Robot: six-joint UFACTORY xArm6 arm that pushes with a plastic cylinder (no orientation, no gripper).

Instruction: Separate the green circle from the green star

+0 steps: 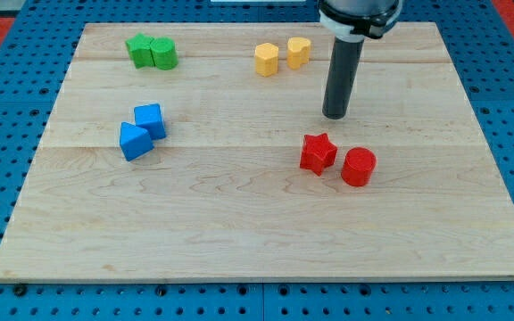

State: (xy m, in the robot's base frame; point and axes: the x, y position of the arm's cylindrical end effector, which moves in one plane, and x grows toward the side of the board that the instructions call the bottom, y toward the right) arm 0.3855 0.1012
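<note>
Red star (318,152) and red cylinder (359,167) sit nearest; my tip (334,115), a bare rod grasping nothing, stands just behind them. At the far-left corner, green circle (163,53) touches green star (138,51): light, rigid, likely sliding easily if nudged at their seam.

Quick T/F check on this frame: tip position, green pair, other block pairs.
1. My tip touches the green pair. False: it stands far off to the view's right, just above the red star.
2. The green star and green circle sit pressed together near the view's top left. True.
3. The two blue blocks lie at the view's right edge. False: they lie left of centre.
4. The red cylinder lies right of the red star. True.
5. Two yellow blocks sit left of the rod, near the top. True.
</note>
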